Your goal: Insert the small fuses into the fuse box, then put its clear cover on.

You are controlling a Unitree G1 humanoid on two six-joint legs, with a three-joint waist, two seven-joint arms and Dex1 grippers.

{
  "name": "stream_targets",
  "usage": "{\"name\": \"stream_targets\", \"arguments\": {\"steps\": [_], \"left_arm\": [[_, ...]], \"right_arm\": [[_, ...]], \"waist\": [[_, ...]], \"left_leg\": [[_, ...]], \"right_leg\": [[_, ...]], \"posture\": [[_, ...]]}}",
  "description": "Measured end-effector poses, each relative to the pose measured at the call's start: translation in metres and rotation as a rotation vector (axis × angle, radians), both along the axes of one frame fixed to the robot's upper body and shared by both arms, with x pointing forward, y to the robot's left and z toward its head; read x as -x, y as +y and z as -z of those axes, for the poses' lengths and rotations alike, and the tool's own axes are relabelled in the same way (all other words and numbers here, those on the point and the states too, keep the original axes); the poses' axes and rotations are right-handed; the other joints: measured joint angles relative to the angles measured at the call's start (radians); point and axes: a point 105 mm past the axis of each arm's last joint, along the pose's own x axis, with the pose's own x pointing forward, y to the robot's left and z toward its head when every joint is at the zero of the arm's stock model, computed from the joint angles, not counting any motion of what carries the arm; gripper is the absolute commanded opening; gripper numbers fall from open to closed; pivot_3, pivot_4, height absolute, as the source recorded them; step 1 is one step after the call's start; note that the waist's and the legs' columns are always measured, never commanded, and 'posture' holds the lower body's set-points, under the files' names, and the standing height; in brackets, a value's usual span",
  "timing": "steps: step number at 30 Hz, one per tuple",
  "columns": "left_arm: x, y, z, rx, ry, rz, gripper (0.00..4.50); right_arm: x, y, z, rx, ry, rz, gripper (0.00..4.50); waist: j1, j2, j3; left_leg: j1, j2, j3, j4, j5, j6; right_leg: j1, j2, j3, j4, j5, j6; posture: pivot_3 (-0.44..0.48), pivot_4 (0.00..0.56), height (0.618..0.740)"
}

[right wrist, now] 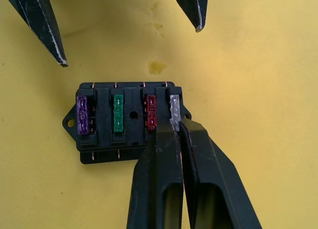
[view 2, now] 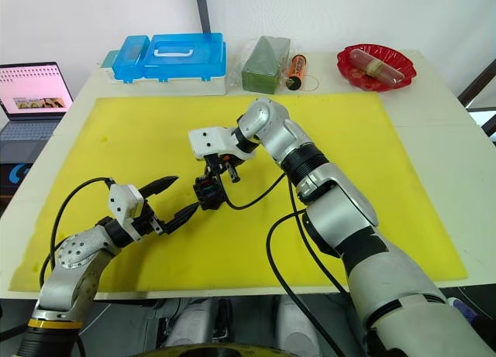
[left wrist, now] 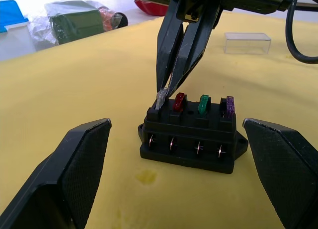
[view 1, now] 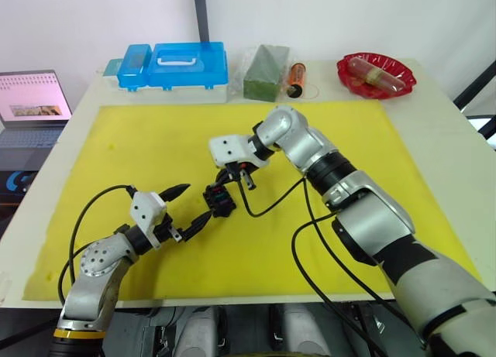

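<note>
- Left gripper (view 1: 186, 204): nearest the head camera, low over the yellow mat (view 1: 139, 140); its two black fingers (left wrist: 74, 174) are spread wide apart, holding nothing, one to either side of the fuse box without touching it.
- Fuse box (left wrist: 191, 139): black block standing on the mat near its middle, between the left gripper's fingertips and under the right gripper.
- Small fuses: four stand in a row in the top slots, in order purple fuse (right wrist: 82, 114), green fuse (right wrist: 118, 113), red fuse (right wrist: 150, 112) and pale grey fuse (right wrist: 174, 110).
- Right gripper (right wrist: 175, 127): reaching down from above, fingers pinched together on the pale grey fuse at the end slot of the box.
- Clear cover (left wrist: 247, 42): lying on the mat, well apart from the fuse box, beyond the right gripper in the left wrist view.
- Table's far edge: blue case (view 1: 174, 65), green block (view 1: 266, 73), red dish (view 1: 376, 75).
</note>
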Motion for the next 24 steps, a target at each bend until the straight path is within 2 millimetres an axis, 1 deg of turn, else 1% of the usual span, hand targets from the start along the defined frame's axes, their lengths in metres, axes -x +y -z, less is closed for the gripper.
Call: {"name": "stream_targets", "arguments": {"steps": [1,12,17,19,21,24], "left_arm": [[0.000,0.000,0.000,0.000,0.000,0.000,4.50],[0.000,0.000,0.000,-0.003,-0.001,0.000,4.50],[-0.001,-0.001,-0.002,-0.004,-0.006,0.002,4.50],[-0.001,-0.001,-0.001,-0.004,-0.005,0.002,4.50],[-0.001,-0.001,-0.002,-0.004,-0.006,0.002,4.50],[-0.002,-0.001,-0.002,-0.004,-0.009,0.003,4.50]], "right_arm": [[0.000,-0.001,0.000,-0.002,0.005,0.005,0.96],[-0.001,-0.003,-0.003,-0.025,0.041,0.024,0.96],[-0.001,-0.001,-0.017,-0.116,0.089,0.054,0.96],[-0.001,0.002,-0.022,-0.150,0.097,0.071,0.57],[-0.003,0.004,-0.024,-0.175,0.099,0.098,0.04],[-0.003,0.006,-0.025,-0.188,0.090,0.104,0.04]], "waist": [[0.000,0.000,0.000],[0.000,0.000,0.000],[0.000,0.000,0.000],[0.000,0.000,0.000],[0.000,0.000,0.000],[0.000,0.000,0.000]], "left_leg": [[0.000,0.000,0.000,0.000,0.000,0.000],[0.000,0.000,0.000,0.000,0.000,0.000],[0.000,0.000,0.000,0.000,0.000,0.000],[0.000,0.000,0.000,0.000,0.000,0.000],[0.000,0.000,0.000,0.000,0.000,0.000],[0.000,0.000,0.000,0.000,0.000,0.000]], "right_leg": [[0.000,0.000,0.000,0.000,0.000,0.000],[-0.001,0.000,0.000,0.001,0.000,0.000],[-0.001,0.000,0.000,0.001,0.000,0.000],[-0.001,0.000,0.000,0.002,0.000,0.000],[-0.001,0.000,0.000,0.002,0.000,0.000],[-0.001,0.000,0.000,0.002,0.000,0.000]], "posture": [[0.000,0.150,0.740],[0.000,0.150,0.740],[0.000,0.150,0.740],[0.000,0.150,0.740],[0.000,0.150,0.740],[0.000,0.150,0.740]]}}
